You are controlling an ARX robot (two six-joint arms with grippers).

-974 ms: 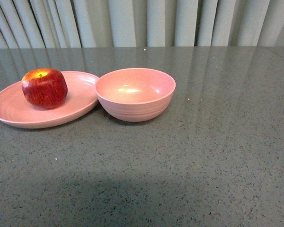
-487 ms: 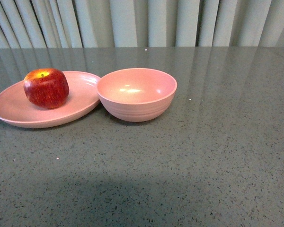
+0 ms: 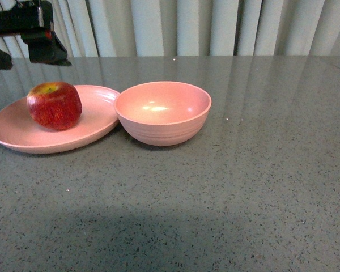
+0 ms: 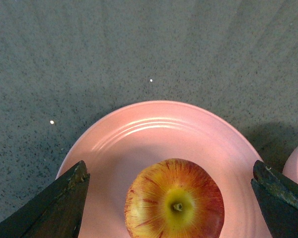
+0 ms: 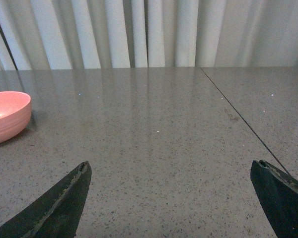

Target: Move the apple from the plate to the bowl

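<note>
On the plate (image 3: 93, 110), glossy red apple (image 3: 54, 105), yellow around stem dip

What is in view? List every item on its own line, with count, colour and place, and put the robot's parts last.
apple: 1, red with a yellow patch at the stem, on the plate
plate: 1, pink, on the table, left of the bowl
bowl: 1, pink, empty, close against the plate's right rim
table: 1, speckled grey, under everything
curtain: 1, pale, pleated, behind the table
left end effector: 1, black, open, above the apple
right end effector: 1, black, open, over bare table with the bowl at the edge of its view
</note>
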